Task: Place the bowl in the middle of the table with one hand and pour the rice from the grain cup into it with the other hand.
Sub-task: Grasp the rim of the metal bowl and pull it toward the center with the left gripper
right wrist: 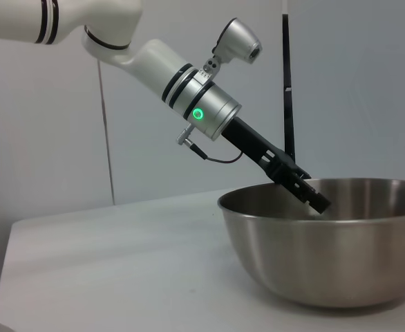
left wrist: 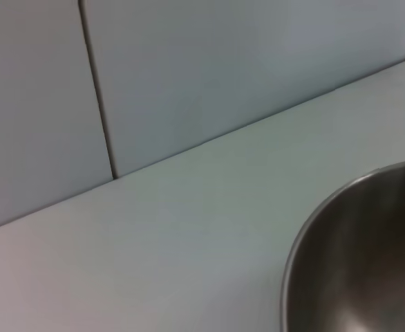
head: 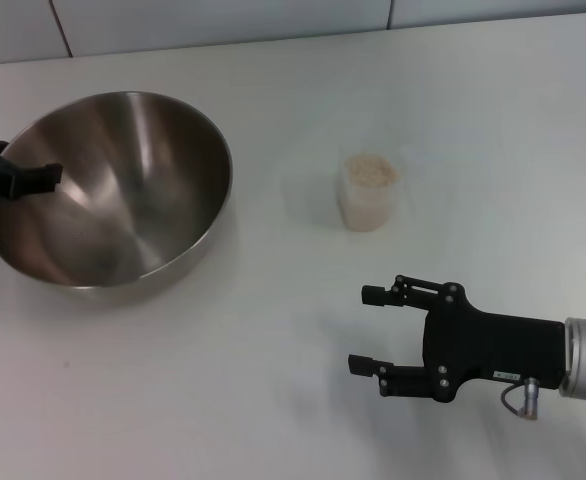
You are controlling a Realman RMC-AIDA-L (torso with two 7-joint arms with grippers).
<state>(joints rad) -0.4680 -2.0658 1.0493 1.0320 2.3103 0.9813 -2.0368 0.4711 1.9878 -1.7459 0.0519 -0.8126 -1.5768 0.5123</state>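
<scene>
The left gripper [head: 45, 178] is open at the rim of the steel bowl [head: 123, 200], which is sitting upright on the left side of the white table [head: 273, 380]. The cup [head: 370, 192], full of rice [head: 372, 171], is standing near the middle, apart from the bowl. The right gripper [head: 365, 330] is hovering nearer the robot than the cup with its 2 fingers spread wide, holding nothing.

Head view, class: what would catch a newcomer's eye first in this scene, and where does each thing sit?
The bowl, big and shiny, dominates the robot's left side of the table, standing level with the left gripper at its rim. Near the middle stands the grain cup, filled with rice. The right gripper hovers closer to the robot than the cup, jaws apart and holding nothing.
</scene>
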